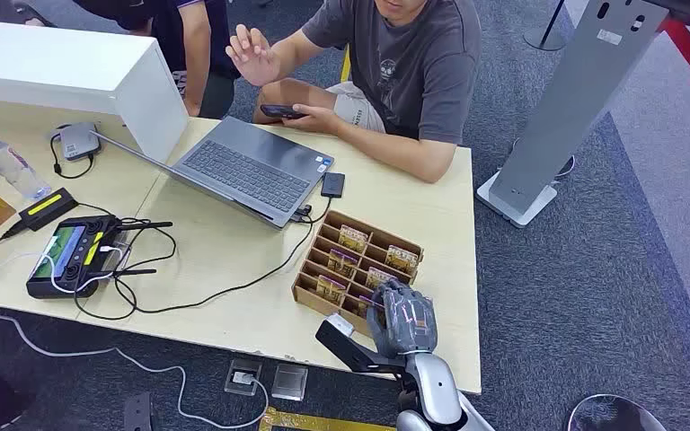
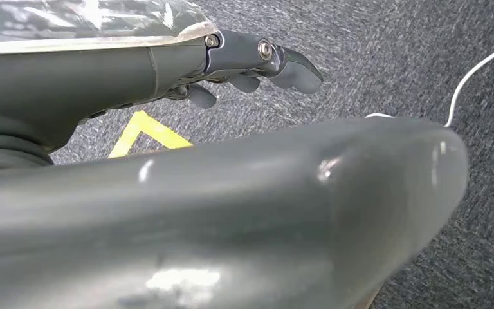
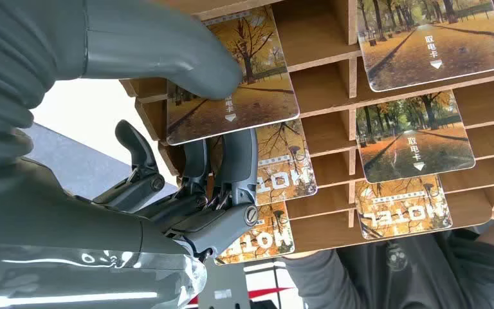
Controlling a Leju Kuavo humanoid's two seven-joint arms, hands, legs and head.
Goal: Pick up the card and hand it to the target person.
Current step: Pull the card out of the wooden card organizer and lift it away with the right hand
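Note:
A wooden card rack (image 1: 359,220) with several autumn-picture hotel cards (image 1: 353,238) stands near the table's front right. My right hand (image 1: 402,316) is over the rack's near compartments. In the right wrist view the thumb (image 3: 186,55) presses on the face of one card (image 3: 257,90) and the dark fingers (image 3: 235,161) lie behind it, so the right hand (image 3: 186,193) pinches that card at its slot. A person in a grey T-shirt (image 1: 422,63) sits across the table with one hand raised (image 1: 252,56). My left hand (image 2: 257,61) hangs over the carpet, fingers loosely apart, holding nothing.
An open laptop (image 1: 247,169) lies behind the rack, with a phone (image 1: 280,111) in the person's other hand. A controller with cables (image 1: 74,254), a water bottle (image 1: 9,166) and a white box (image 1: 63,67) take up the left. A grey stand (image 1: 566,99) rises at the right.

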